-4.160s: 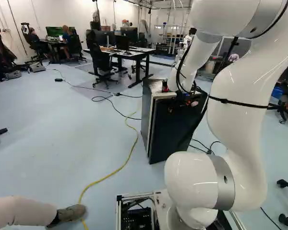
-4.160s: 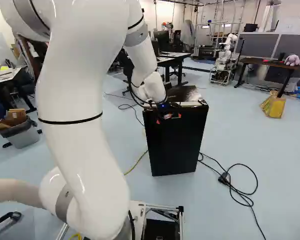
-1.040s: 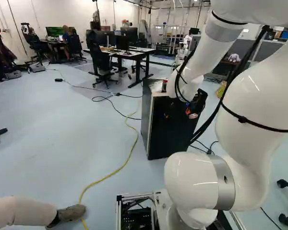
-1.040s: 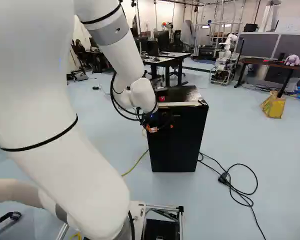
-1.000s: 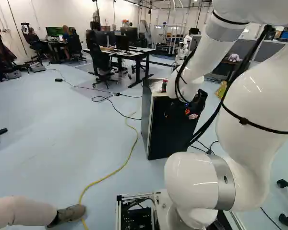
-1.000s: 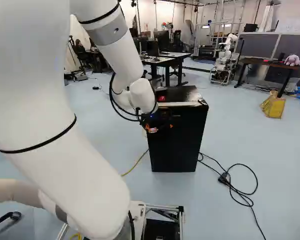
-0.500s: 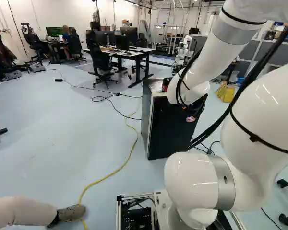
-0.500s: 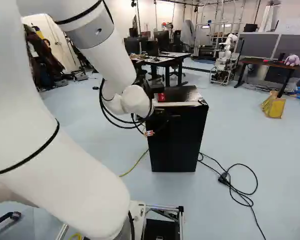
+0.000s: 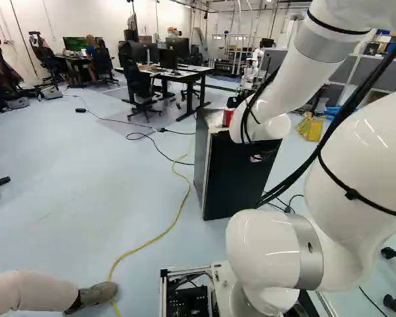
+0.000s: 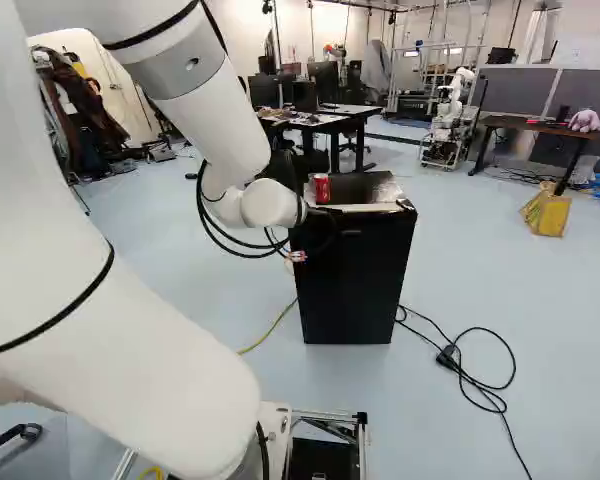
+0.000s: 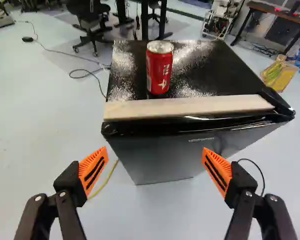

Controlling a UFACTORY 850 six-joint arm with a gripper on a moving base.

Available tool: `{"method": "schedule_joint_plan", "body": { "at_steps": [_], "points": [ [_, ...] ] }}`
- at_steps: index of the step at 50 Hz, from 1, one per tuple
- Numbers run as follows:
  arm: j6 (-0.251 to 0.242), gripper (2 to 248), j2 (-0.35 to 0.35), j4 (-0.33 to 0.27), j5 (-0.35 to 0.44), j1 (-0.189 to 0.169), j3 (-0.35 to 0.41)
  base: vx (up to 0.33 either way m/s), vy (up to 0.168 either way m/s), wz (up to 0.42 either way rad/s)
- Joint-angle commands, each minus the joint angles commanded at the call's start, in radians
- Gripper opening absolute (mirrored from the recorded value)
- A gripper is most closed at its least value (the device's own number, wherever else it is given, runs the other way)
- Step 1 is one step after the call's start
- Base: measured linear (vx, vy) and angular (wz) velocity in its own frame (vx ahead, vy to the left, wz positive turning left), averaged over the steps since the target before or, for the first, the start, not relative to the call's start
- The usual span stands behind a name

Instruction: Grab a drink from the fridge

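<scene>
Atop the black fridge (image 10: 355, 285), just behind the pale strip (image 11: 190, 107) along its front edge, a red can (image 11: 159, 70) stands upright — presumably the drink wanted, and near enough the front to spare the arm (image 10: 205, 115) a long stretch. The pincer (image 11: 155, 150) hangs short of the can, its orange pads (image 11: 93, 170) well apart and gripping nothing, likely spread so the can will fit between them without a nudge. I judge this the approach: the next move calls for centring on the can and clearing the strip — too low, and the pincer might catch it, or tip the can.
</scene>
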Motion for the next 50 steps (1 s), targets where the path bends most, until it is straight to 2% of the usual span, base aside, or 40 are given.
{"method": "schedule_joint_plan", "body": {
  "at_steps": [20, 31, 50],
  "points": [
    [0.0, 247, -0.047, 0.09, 0.182, 0.0, -0.004, 0.0, 0.0, 0.0],
    [0.0, 247, -0.082, 0.118, 0.264, 0.001, -0.011, 0.0, 0.0, 0.0],
    [0.0, 247, -0.189, 0.124, 0.303, 0.01, -0.072, 0.0, 0.0, 0.0]
  ]
}}
